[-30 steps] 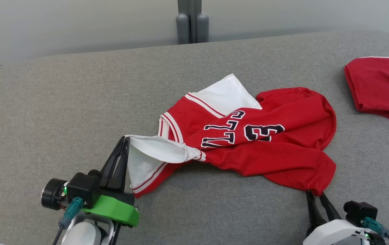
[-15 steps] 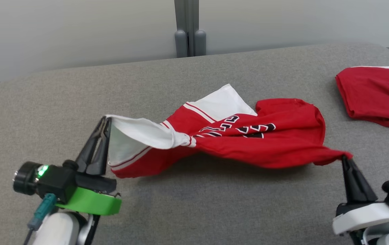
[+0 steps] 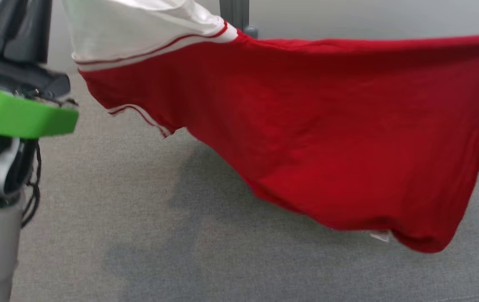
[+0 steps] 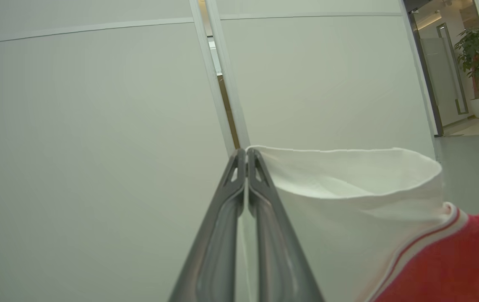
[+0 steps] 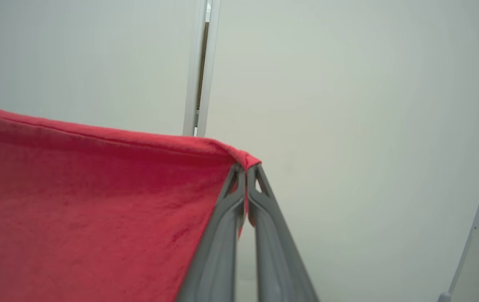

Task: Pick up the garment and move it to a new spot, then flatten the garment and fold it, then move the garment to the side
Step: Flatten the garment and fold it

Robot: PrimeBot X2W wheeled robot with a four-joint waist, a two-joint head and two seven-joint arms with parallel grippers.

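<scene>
The garment (image 3: pixel 327 126) is red, its white sleeve (image 4: pixel 348 180) edged with thin red stripes. The counter (image 3: pixel 139 251) is mottled grey. The left claw (image 4: pixel 246 153) is dark grey, its mount (image 3: pixel 17 117) green.

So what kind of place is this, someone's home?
Probably an office or lab, not a home: plain pale partition walls, a potted plant in the distance, and a grey padded surface serving as worktop.

The shirt (image 3: pixel 327 126) hangs spread between my claws, one corner in my left claw (image 4: pixel 246 153), the other in my right claw (image 5: pixel 246 165), over the cushion (image 3: pixel 139 235), wall (image 4: pixel 97 126) behind.
</scene>
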